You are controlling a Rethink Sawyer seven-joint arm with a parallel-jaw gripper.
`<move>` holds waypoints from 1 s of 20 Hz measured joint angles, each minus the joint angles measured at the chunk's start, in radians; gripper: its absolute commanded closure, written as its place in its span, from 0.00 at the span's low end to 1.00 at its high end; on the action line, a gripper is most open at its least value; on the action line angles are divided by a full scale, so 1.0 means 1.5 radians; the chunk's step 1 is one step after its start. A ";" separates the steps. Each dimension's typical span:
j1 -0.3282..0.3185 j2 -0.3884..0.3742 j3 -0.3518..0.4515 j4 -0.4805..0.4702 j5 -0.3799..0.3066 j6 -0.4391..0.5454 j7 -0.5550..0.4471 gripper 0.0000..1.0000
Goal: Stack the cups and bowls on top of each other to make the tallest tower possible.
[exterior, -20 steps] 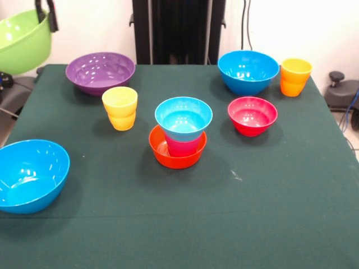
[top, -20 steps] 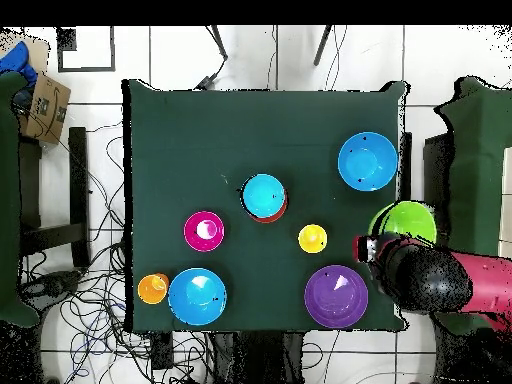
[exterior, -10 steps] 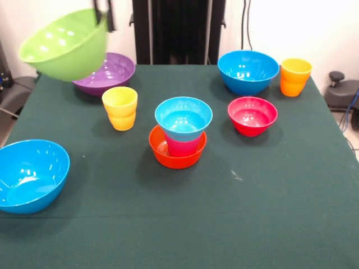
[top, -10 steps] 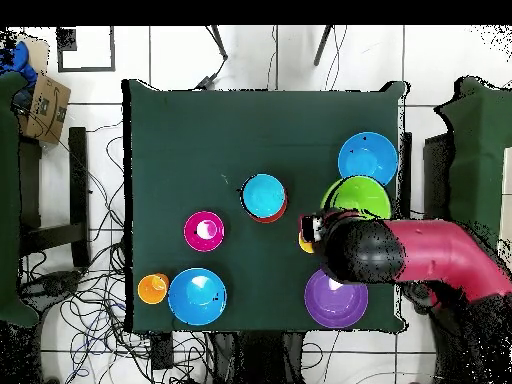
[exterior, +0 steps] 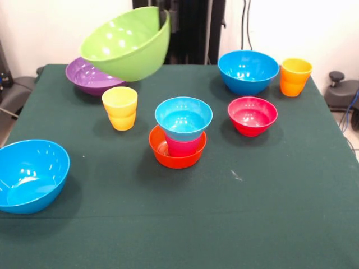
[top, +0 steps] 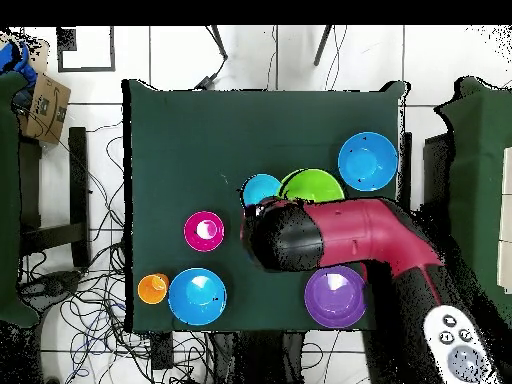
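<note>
A lime green bowl (exterior: 126, 43) hangs tilted in the air above the yellow cup (exterior: 119, 107), and my gripper (exterior: 164, 19) is shut on its far rim. In the overhead view this green bowl (top: 312, 187) sits right beside the light blue bowl (top: 262, 188), with my arm (top: 340, 232) covering the yellow cup. The tower (exterior: 179, 134) stands mid-table: an orange bowl (exterior: 175, 157), a red-pink cup (exterior: 182, 147) in it, and a light blue bowl (exterior: 183, 117) on top.
A purple bowl (exterior: 84, 75) lies behind the green one. A red bowl (exterior: 252, 115), a blue bowl (exterior: 248, 71) and an orange cup (exterior: 295, 77) stand to the right. Another blue bowl (exterior: 31, 174) rests at the near left edge.
The green bowl has been carried from off the table's left side rightward over the table, now above the yellow cup and close to the tower. Nothing on the table moved.
</note>
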 measured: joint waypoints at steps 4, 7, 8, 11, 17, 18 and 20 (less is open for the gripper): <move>0.054 0.000 -0.037 -0.008 0.000 0.000 0.059 1.00; 0.089 0.000 -0.067 -0.009 -0.001 0.000 0.104 1.00; 0.097 0.000 -0.074 -0.009 -0.001 0.000 0.114 1.00; 0.116 0.000 -0.094 -0.009 -0.001 0.000 0.141 1.00; 0.123 0.000 -0.113 -0.009 0.000 0.000 0.152 1.00; 0.123 0.000 -0.117 -0.009 0.000 0.000 0.152 1.00; 0.124 0.001 -0.129 -0.010 0.000 0.000 0.152 1.00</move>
